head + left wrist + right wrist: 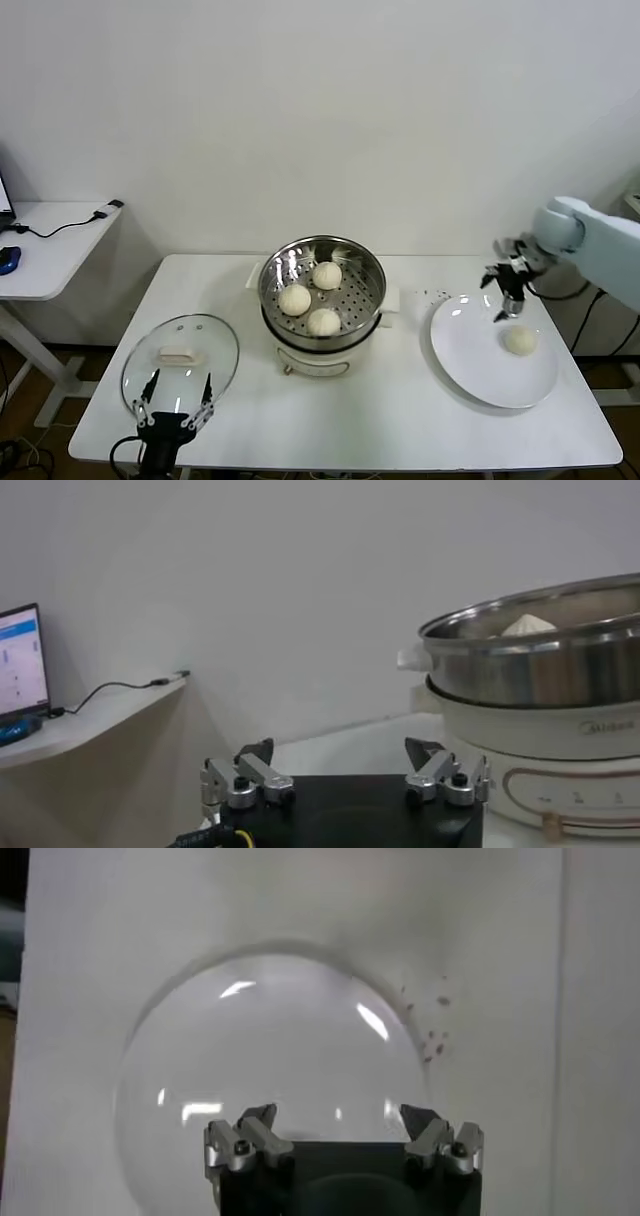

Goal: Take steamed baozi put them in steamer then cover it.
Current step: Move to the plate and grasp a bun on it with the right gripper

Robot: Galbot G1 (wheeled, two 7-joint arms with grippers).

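Observation:
The steel steamer (322,262) stands mid-table on a white pot base and holds three baozi (295,298). A fourth baozi (519,340) lies on the white plate (470,360) at the right. My right gripper (505,300) is open and empty, hovering over the plate's far edge just behind that baozi. In the right wrist view the gripper (338,1118) looks down on the bare plate (270,1048); the baozi is hidden there. The glass cover (180,330) lies flat at the left. My left gripper (178,392) is open and parked at the cover's near edge.
A white side desk (50,240) with cables stands at the far left; a laptop (20,670) shows on it in the left wrist view. The steamer (540,660) fills that view's side. Small dark specks (430,1033) lie on the table beside the plate.

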